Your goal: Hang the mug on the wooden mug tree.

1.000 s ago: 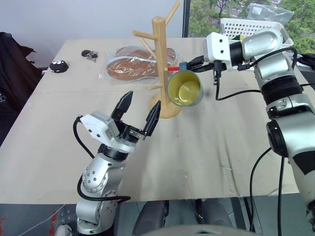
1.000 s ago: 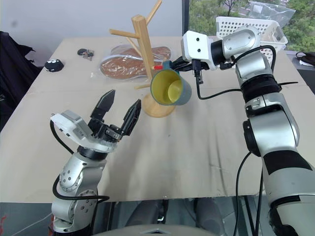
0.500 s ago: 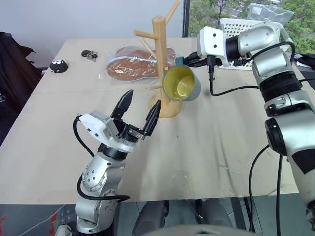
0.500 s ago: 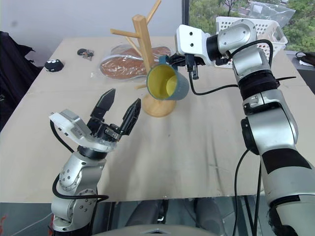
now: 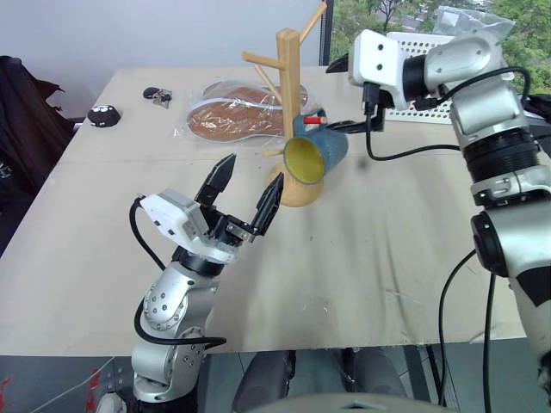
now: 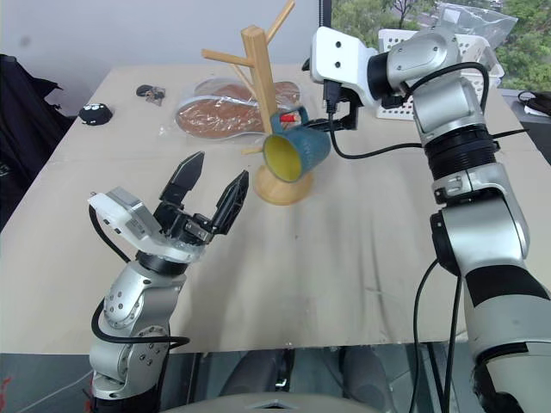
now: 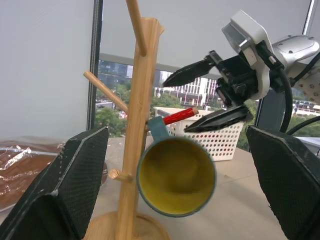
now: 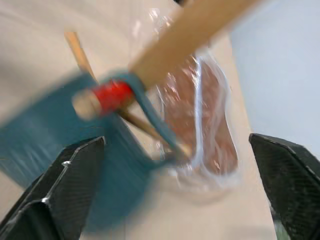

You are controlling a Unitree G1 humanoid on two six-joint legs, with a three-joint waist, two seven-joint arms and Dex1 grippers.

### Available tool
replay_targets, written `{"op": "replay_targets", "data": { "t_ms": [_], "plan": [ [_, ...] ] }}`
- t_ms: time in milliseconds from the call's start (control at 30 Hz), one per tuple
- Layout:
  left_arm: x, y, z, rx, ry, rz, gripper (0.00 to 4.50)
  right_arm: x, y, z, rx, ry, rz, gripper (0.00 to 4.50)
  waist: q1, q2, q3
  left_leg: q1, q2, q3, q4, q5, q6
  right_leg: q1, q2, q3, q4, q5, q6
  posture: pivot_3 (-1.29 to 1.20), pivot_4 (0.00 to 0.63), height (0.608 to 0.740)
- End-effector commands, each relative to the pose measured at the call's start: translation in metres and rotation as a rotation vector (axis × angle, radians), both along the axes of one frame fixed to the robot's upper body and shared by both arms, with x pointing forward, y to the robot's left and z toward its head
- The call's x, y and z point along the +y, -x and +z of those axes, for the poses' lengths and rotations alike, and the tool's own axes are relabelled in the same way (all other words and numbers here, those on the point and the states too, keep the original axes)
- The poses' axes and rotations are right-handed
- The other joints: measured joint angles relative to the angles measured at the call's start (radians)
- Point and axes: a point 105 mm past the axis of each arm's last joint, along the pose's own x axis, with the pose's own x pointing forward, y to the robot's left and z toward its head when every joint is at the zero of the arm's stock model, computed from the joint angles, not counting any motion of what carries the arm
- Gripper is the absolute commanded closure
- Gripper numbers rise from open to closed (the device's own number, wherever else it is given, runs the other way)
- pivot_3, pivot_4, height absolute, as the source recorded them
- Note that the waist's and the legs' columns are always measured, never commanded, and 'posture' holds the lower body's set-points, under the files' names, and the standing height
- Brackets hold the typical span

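The mug point(image 5: 315, 152) hangs by its handle on the mug tree's point(image 5: 291, 103) red-tipped peg; the right claw point(image 7: 212, 95), jaws wide and empty, should back straight off without nudging it.

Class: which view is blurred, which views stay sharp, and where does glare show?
Right wrist view: the teal-blue ceramic mug is smeared by blur. Left wrist view: mug and light-wood mug tree sharp against a bright window. Left eye view: glare on the clear plastic-wrapped package.
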Motion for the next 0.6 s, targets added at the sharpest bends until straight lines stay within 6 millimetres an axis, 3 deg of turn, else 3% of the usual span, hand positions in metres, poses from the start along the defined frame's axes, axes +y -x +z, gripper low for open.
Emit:
{"op": "replay_targets", "data": {
  "t_ms": [33, 133, 267, 433, 500, 600],
  "plan": [
    [0.002, 0.003, 0.003, -0.020, -0.009, -0.003, 0.00, -0.027, -0.002, 0.009, 0.017, -0.091, -0.080, 0.05, 0.001, 0.000, 0.000, 0.000, 0.000, 0.000, 0.000, 0.000, 0.000, 0.000, 0.000, 0.000, 0.000, 0.000, 0.000, 0.00, 0.150, 0.740],
    [0.004, 0.004, -0.007, 0.028, -0.048, 0.002, 0.00, -0.050, 0.004, -0.002, 0.138, -0.187, -0.105, 0.05, 0.000, 0.000, 0.000, 0.000, 0.000, 0.000, 0.000, 0.000, 0.000, 0.000, 0.000, 0.000, 0.000, 0.000, 0.000, 0.00, 0.150, 0.740],
    [0.008, 0.006, -0.030, 0.143, -0.111, -0.002, 0.00, -0.069, 0.025, -0.025, 0.277, -0.306, -0.045, 0.05, 0.001, 0.000, 0.000, 0.000, 0.001, 0.000, -0.001, 0.000, 0.000, 0.000, 0.000, 0.001, -0.001, 0.000, 0.000, 0.00, 0.150, 0.740],
    [0.029, 0.012, -0.094, 0.440, -0.323, 0.049, 0.00, -0.100, 0.070, -0.135, 0.495, -0.537, -0.197, 0.05, 0.018, -0.004, -0.007, 0.000, 0.002, -0.004, -0.003, 0.000, 0.000, 0.002, 0.000, -0.003, -0.002, 0.000, 0.000, 0.00, 0.150, 0.740],
    [0.035, 0.014, -0.108, 0.489, -0.377, 0.073, 0.00, -0.104, 0.088, -0.163, 0.538, -0.594, -0.255, 0.05, 0.021, 0.003, -0.003, 0.000, 0.001, -0.002, -0.003, 0.000, 0.000, 0.001, 0.000, -0.001, -0.002, 0.000, 0.000, 0.00, 0.150, 0.740],
    [0.038, 0.019, -0.117, 0.515, -0.409, 0.064, 0.00, -0.102, 0.115, -0.189, 0.544, -0.672, -0.273, 0.05, 0.013, 0.008, -0.003, 0.001, 0.000, 0.003, -0.002, 0.000, 0.001, 0.000, -0.001, 0.003, 0.001, 0.000, 0.000, 0.00, 0.150, 0.740]
  ]
}}
